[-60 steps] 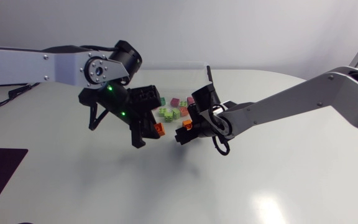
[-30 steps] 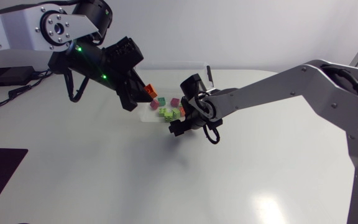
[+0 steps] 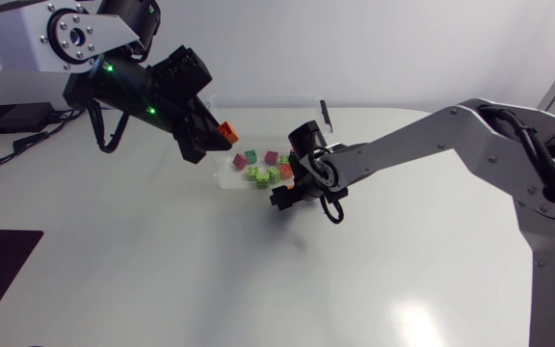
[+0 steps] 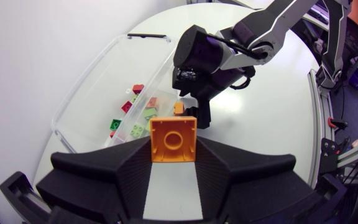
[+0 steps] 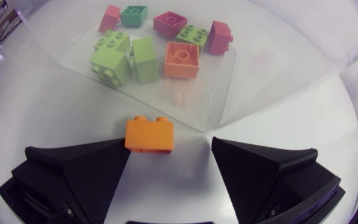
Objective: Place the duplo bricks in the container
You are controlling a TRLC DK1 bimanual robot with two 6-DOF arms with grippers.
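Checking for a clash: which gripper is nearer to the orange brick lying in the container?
Right. The right gripper is at the container's edge, with that orange brick just ahead of it. The left gripper, shut on a second brick, is farther off, at the opposite side.

The head view looks down over the whole tabletop [image 3: 258, 280]; both wrist views point down at the container [image 4: 98, 81], seen by all.

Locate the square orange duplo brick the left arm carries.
Head view, left side: the square orange duplo brick sits clamped in the left gripper, in the air at the left edge of the clear plastic container.
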